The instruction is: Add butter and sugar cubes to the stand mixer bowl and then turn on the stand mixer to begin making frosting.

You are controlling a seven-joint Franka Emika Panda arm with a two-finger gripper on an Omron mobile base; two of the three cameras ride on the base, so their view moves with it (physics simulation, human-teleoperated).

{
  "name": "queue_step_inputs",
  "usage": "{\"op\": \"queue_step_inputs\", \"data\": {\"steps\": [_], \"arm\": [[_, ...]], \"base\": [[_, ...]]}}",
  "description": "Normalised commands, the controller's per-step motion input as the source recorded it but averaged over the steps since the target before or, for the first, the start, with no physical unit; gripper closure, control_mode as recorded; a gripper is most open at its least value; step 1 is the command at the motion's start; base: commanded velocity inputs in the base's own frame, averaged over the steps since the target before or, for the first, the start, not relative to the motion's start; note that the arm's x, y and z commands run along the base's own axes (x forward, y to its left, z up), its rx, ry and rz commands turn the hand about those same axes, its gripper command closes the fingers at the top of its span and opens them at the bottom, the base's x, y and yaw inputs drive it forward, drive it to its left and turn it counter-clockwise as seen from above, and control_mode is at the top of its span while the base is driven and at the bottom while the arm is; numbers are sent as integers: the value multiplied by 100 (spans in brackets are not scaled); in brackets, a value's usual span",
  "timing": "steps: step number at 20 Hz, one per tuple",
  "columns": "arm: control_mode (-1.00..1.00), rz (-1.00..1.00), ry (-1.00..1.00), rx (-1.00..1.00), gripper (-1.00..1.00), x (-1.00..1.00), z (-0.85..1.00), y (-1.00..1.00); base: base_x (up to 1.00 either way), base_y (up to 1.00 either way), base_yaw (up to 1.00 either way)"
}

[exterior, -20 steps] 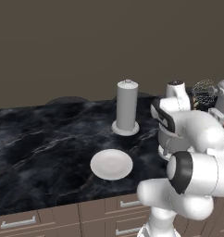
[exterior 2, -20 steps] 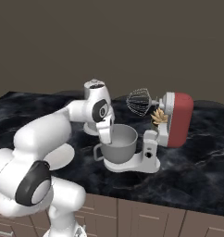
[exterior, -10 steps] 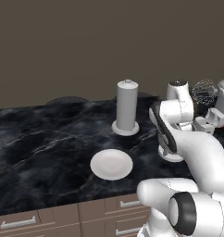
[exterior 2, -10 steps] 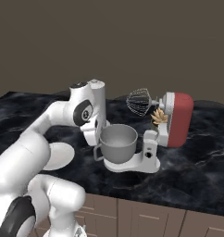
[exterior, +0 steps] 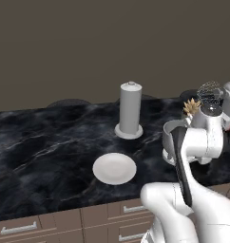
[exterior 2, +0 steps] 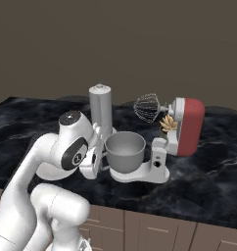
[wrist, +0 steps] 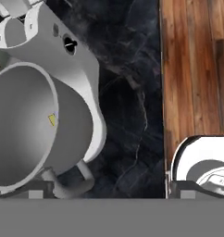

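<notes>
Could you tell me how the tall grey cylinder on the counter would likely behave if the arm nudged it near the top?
The cylinder stands upright and is tall for its width, so a high push would probably tip it. Its flared foot should give some resistance at first. Once down, its round body would likely roll across the smooth counter, possibly toward the plate.

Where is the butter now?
In the hand view the butter lies inside the bowl, on its right inner wall, on the mixer base.

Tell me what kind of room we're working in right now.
Most likely a rendered kitchen: a dark marble counter over drawer fronts, with a stand mixer and its bowl, and wood flooring beside the counter.
</notes>
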Motion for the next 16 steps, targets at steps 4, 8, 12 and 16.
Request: {"op": "queue_step_inputs", "data": {"steps": [4, 8, 12, 16], "arm": [[-100, -8, -19, 17, -100, -86, 0, -48], [-100, -7, -19, 18, -100, -72, 0, -59], [-100, -5, -20, 20, -100, -58, 0, -74], [-100, -6, -17, 26, -100, -30, 2, -81]], "base": [[0, 0, 0], [0, 0, 0], [0, 0, 0], [0, 0, 0]]}}
